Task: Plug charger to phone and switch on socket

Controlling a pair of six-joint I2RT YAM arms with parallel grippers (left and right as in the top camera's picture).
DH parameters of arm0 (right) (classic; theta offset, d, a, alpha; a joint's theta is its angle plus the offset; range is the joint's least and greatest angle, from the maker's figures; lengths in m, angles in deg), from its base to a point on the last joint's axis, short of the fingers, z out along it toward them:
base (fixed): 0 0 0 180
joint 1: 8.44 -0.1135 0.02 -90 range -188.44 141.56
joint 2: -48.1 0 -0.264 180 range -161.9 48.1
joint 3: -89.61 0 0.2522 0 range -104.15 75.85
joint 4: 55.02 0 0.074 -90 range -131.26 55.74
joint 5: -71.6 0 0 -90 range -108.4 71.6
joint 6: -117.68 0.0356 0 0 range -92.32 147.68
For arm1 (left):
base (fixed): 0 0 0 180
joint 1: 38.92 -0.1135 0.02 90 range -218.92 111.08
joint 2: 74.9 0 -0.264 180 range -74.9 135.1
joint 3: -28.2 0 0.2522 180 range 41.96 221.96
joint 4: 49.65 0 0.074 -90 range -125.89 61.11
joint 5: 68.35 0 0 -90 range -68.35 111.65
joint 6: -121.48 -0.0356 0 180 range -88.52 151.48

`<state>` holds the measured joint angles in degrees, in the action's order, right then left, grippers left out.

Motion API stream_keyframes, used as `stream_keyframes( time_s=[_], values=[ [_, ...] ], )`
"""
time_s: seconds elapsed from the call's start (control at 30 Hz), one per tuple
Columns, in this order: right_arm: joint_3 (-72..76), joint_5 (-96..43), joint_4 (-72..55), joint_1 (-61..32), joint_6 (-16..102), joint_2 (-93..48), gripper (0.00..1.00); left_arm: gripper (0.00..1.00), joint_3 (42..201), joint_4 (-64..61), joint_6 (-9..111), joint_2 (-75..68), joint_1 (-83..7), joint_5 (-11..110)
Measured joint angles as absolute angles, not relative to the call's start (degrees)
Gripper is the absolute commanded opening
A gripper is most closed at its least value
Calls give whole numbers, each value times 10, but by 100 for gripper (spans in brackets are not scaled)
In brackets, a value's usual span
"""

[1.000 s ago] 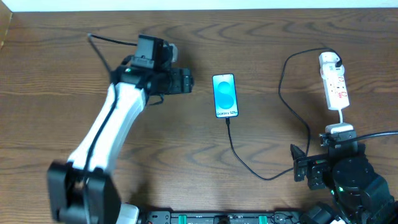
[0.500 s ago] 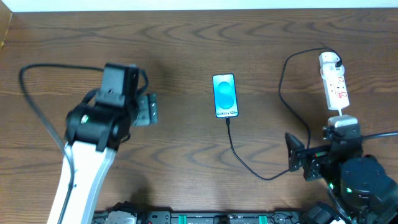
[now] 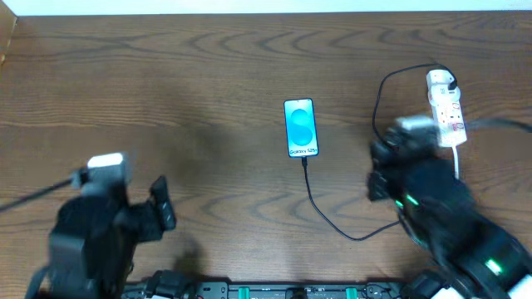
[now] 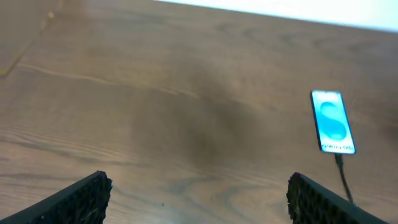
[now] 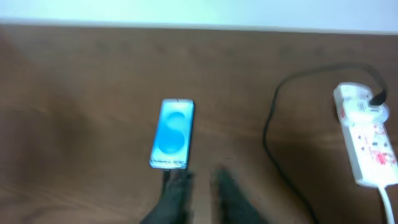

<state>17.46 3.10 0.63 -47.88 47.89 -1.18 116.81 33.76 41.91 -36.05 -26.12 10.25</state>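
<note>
The phone (image 3: 301,127) lies face up mid-table with its cyan screen lit; it also shows in both wrist views (image 4: 332,121) (image 5: 173,134). The charger (image 3: 320,208) runs as a thin black cable from the phone's near edge, curves right, then loops up to its black plug (image 3: 450,83) seated in the far end of the socket (image 3: 449,112), a white strip (image 5: 367,143). My right gripper (image 5: 204,196) is blurred, its fingers drawn nearly together with nothing between them, well to the right of the phone. My left gripper (image 4: 196,199) is open over bare wood, far left of the phone.
The right arm (image 3: 432,208) covers part of the socket's white cord. The left arm (image 3: 91,232) sits at the front left corner. A dark rail (image 3: 274,291) runs along the table's front edge.
The left arm has pulled back from beside the phone to the front left. The right arm has swung from the front right up toward the socket, and its fingers have closed.
</note>
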Motion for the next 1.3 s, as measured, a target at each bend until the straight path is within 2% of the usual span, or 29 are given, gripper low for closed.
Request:
stream_keyframes(
  time_s=[0.23, 0.3, 0.33, 0.47, 0.6, 0.9, 1.1, 1.3],
  values=[
    [179, 31, -20, -479, 490, -147, 1, 91, 1134, 322, 419, -403, -261, 64],
    [181, 29, -16, -479, 507, -163, 1, 96, 1105, 281, 419, -402, -261, 60],
    [182, 28, -14, -479, 512, -164, 1, 98, 1101, 274, 419, -402, -261, 60],
    [182, 20, 10, -474, 530, -160, 1, 98, 1019, 138, 419, -400, -261, 56],
    [182, 13, 62, -452, 551, -144, 1, 98, 959, 55, 419, -392, -261, 53],
    [182, -35, 124, -346, 611, -122, 1, 98, 947, 30, 415, -364, -264, 52],
    [182, -52, 159, -295, 643, -122, 1, 98, 945, -106, 408, -363, -294, 50],
    [182, -59, 223, -261, 679, -121, 1, 98, 945, -131, 406, -364, -306, 50]
  ],
)
